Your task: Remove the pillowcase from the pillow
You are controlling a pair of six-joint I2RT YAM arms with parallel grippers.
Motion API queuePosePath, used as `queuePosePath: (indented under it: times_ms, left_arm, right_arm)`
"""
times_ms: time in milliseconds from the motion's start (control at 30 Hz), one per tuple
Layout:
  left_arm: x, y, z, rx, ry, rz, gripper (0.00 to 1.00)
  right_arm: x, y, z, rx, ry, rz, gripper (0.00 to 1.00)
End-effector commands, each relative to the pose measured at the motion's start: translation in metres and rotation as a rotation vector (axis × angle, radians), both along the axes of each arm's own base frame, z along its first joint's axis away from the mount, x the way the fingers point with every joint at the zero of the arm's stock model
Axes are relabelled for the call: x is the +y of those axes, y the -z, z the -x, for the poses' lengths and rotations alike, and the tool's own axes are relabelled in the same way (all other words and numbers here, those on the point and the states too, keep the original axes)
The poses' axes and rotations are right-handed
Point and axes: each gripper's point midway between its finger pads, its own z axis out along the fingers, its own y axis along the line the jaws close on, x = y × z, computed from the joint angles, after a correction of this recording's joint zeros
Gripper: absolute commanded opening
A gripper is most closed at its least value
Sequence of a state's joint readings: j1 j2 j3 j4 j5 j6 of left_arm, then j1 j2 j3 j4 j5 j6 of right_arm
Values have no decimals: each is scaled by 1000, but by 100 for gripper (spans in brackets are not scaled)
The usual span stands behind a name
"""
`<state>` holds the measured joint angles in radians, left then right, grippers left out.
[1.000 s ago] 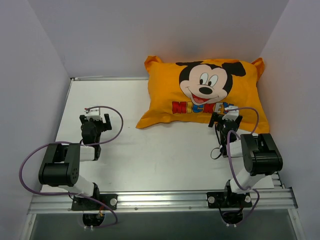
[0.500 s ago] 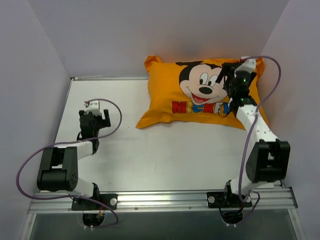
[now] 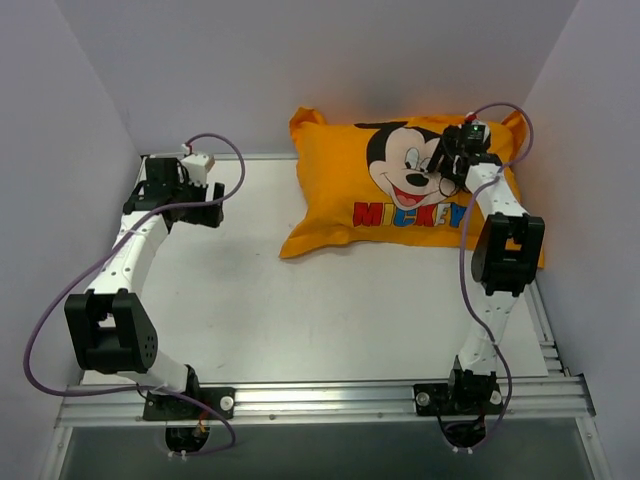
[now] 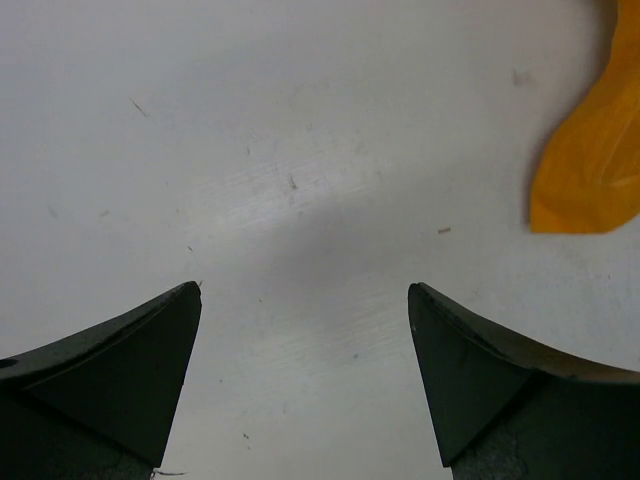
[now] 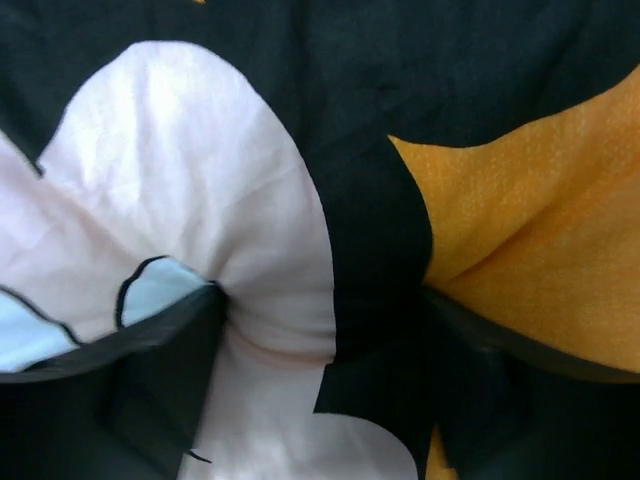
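The right hand, partly open, presses into the pillowcase at the far right corner of the tabletop; the left hand hangs open near the far left corner.

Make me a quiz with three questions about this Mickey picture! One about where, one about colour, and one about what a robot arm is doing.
1. Where on the table does the pillowcase lie?
A. near left corner
B. far right part
C. front middle

2. What colour is its background?
A. blue
B. green
C. orange-yellow

3. How is the left end effector?
A. open over bare table
B. shut on cloth
C. holding a cup

Answers:
1. B, the top view shows it far back and to the right.
2. C, orange-yellow surrounds the Mickey face.
3. A, its fingers stand apart with only white table between them.
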<state>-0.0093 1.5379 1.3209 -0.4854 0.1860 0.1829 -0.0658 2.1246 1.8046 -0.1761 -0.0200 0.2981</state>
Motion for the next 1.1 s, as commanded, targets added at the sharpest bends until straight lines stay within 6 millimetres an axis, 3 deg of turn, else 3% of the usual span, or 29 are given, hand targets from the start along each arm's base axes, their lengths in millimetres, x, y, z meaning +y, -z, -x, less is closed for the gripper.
queuePosePath:
  times_ms: [0, 33, 100, 133, 233, 333, 367, 433, 467, 533, 567, 600, 667, 700, 833, 867, 900, 967, 1000, 1033, 1067]
  left_arm:
    - [-9, 13, 41, 163, 80, 21, 94]
    - [-8, 10, 44, 164, 82, 16, 94]
    - [-8, 9, 51, 181, 85, 14, 94]
    - [-9, 9, 55, 193, 89, 15, 94]
    - [-8, 2, 60, 192, 92, 11, 94]
    - [-7, -7, 64, 179, 88, 2, 94]
    - [-6, -8, 66, 182, 87, -1, 94]
    - [-4, -14, 67, 170, 81, -10, 94]
    - [-4, -16, 69, 173, 79, -12, 94]
    - [-4, -23, 70, 161, 84, -14, 94]
    - [6, -25, 72, 165, 56, -10, 94]
    - [6, -28, 73, 161, 57, -6, 94]
    - [6, -34, 73, 151, 60, -1, 94]
    - [6, -38, 74, 142, 61, 0, 94]
    - [2, -45, 76, 137, 74, 19, 94]
    - [1, -48, 75, 132, 76, 21, 94]
    - [0, -48, 75, 133, 76, 26, 94]
    - [0, -51, 75, 125, 80, 34, 94]
    - [0, -53, 74, 120, 75, 43, 94]
    - [5, -54, 72, 114, 53, 60, 94]
    - [4, -56, 71, 111, 53, 89, 94]
  right_arm:
    - [24, 62, 37, 208, -69, -119, 66]
    - [26, 60, 38, 198, -71, -126, 41]
    - [28, 45, 37, 153, -74, -133, 7]
    - [28, 28, 37, 120, -76, -130, 0]
    - [26, -8, 35, 47, -83, -117, 0]
    - [19, -79, 35, -96, -72, -108, 0]
    - [17, -118, 38, -181, -69, -96, 0]
    - [12, -165, 43, -278, -58, -68, 0]
    - [10, -211, 50, -371, -51, -43, 0]
    - [-1, -260, 65, -461, -15, 23, 0]
    - [-5, -292, 72, -516, 1, 52, 0]
    - [-16, -310, 80, -544, 55, 100, 0]
    - [-21, -347, 96, -601, 77, 195, 0]
    - [-30, -375, 110, -645, 140, 253, 0]
    - [-19, -441, 147, -721, 206, 485, 0]
    - [-7, -457, 153, -759, 202, 531, 0]
    - [39, -463, 154, -745, 60, 663, 0]
    - [97, -455, 150, -709, -66, 813, 0]
    - [164, -445, 158, -681, -267, 974, 0]
    - [198, -398, 145, -541, -336, 1105, 0]
    - [227, -372, 142, -478, -409, 1188, 0]
